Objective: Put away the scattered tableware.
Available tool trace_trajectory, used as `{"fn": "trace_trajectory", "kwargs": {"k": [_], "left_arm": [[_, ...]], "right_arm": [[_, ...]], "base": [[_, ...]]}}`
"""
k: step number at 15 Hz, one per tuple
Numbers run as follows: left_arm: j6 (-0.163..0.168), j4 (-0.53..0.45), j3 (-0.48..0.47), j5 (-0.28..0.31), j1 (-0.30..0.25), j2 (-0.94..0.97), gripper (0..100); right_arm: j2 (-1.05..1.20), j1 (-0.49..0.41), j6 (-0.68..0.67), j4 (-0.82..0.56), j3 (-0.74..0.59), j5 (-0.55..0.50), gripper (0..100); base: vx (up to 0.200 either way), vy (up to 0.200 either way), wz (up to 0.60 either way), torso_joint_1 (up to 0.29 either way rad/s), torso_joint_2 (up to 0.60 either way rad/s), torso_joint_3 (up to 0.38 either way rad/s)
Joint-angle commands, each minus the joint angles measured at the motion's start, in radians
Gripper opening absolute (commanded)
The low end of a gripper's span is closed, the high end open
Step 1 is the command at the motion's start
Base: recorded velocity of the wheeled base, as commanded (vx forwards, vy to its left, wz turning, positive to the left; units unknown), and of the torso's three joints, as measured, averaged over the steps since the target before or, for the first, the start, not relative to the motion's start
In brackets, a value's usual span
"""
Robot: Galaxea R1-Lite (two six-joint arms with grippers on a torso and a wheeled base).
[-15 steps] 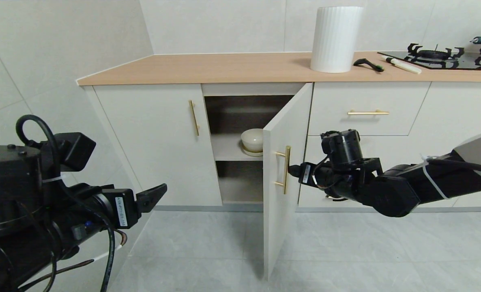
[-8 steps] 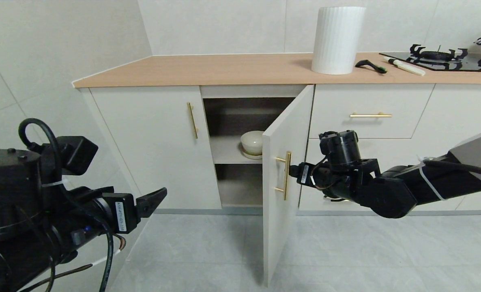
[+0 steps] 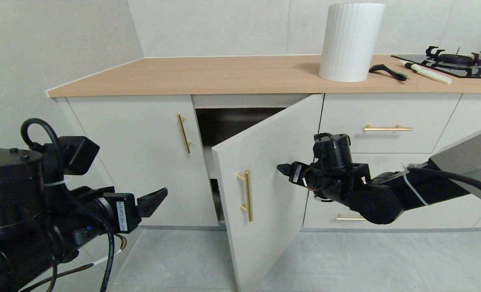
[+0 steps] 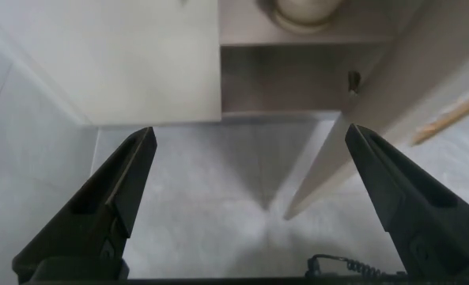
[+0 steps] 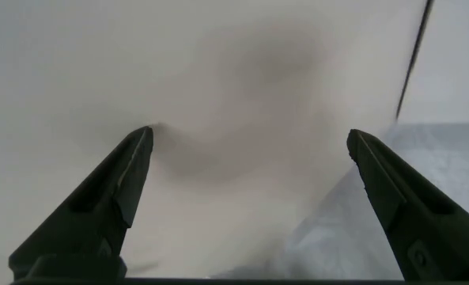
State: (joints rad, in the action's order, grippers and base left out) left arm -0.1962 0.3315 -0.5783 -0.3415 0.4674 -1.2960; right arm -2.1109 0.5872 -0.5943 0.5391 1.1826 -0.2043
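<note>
The cream round bowl (image 4: pixel 305 8) sits put away on the middle shelf (image 4: pixel 242 24) of the open base cabinet, near the shelf's front edge, so what seems left of this step is shutting the cupboard. The flat white cabinet door (image 3: pixel 265 182) stands part-way across the opening, hinged at its right edge, and in the head view it hides the bowl. The right gripper (image 3: pixel 283 168) is held level at the door's outer face, to the hinge side of the slim brass bar handle (image 3: pixel 246 196) and well apart from it. Its jaws are spread wide and hold nothing, which fits a push with the fingertips rather than a grasp. In the right wrist view the door panel lies straight ahead of the right gripper (image 5: pixel 248 134); whether a tip touches it I cannot tell. The left gripper (image 3: pixel 157 198) hangs low and off to the left, clear of the door's swing, also wide open and empty (image 4: pixel 250 134), looking over the grey floor toward the cabinet's lower compartment. A tall white ribbed cylinder (image 3: pixel 350 40) stands on the wooden countertop (image 3: pixel 208 75) above, near its front edge.
</note>
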Motion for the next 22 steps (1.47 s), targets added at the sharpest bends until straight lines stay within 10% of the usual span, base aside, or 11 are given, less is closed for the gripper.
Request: {"fn": "trace_trajectory", "kwargs": {"k": [1,22], "left_arm": [[0.000,0.001,0.000,-0.004,0.000,-0.008,100],[0.001,0.004,-0.002,-0.005,0.000,0.000,100]], "right_arm": [[-0.020,0.013,-0.025,0.013,0.020,-0.001,100],[-0.314,-0.161,-0.142,0.008,0.413,-0.259,100]], "base": [[0.000,0.000,0.00,0.000,0.00,0.000],[0.000,0.000,0.00,0.000,0.00,0.000]]}}
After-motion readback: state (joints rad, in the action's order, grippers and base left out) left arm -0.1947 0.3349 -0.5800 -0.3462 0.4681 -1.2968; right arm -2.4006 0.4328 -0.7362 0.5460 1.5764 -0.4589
